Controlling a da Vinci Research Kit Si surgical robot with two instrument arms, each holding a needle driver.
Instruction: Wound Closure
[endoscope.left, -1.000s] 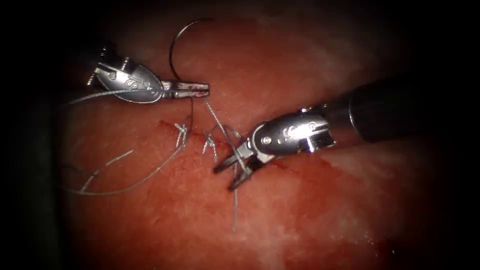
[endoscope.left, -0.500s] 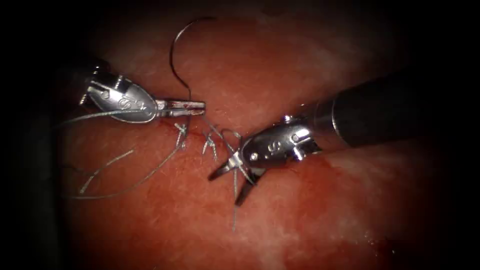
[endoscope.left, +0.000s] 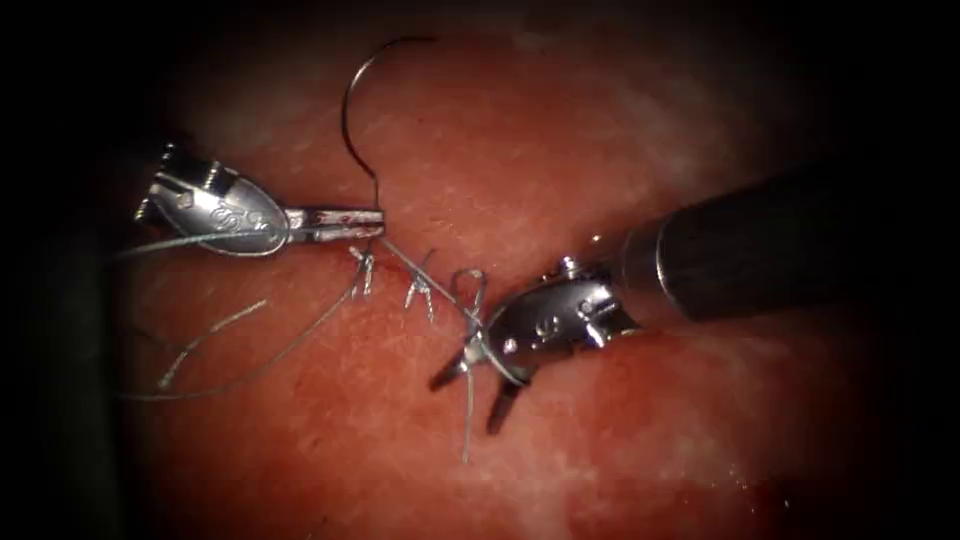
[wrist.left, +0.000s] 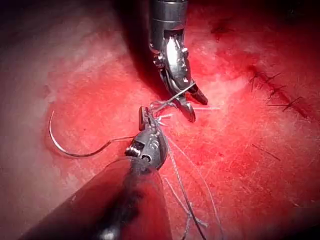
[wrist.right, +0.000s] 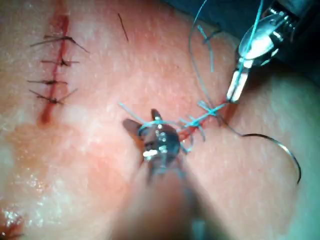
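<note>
On the pink-red slab of tissue (endoscope.left: 640, 430): a short cut (endoscope.left: 395, 268) crossed by two knotted pale stitches (endoscope.left: 362, 268), with red fluid (endoscope.left: 600, 345) at its right end.

Left of the cut: slim silver left pincer (endoscope.left: 372, 220), clenched on the fine pale grey thread (endoscope.left: 290, 350) right at the tail of the thin curved steel needle (endoscope.left: 345, 110). Whether gripping the tail itself or the thread just beside it, cannot tell. Needle fully out of the tissue, arching up and away from the pincer tip, point free. Seen from the left wrist (wrist.left: 75, 155) and the right wrist (wrist.right: 287, 147) as lying on or just over the tissue, left of the cut.

From the left pincer, one strand stretched tight, slanting down across the cut to the right pincer. Long slack strands trailing further left over the tissue.

Right of the cut: silver right pincer (endoscope.left: 465, 406) on its dark shaft, released, jaws spread wide and holding nothing. Thread looped around it just behind the jaws, a short loose end hanging down between the two tips.

In the left wrist view: both pincers close together, left (wrist.left: 144, 116) shut, right (wrist.left: 196, 109) spread, the wrapped thread between them. Well apart from them, a row of dark finished stitches (wrist.left: 275, 92).
</note>
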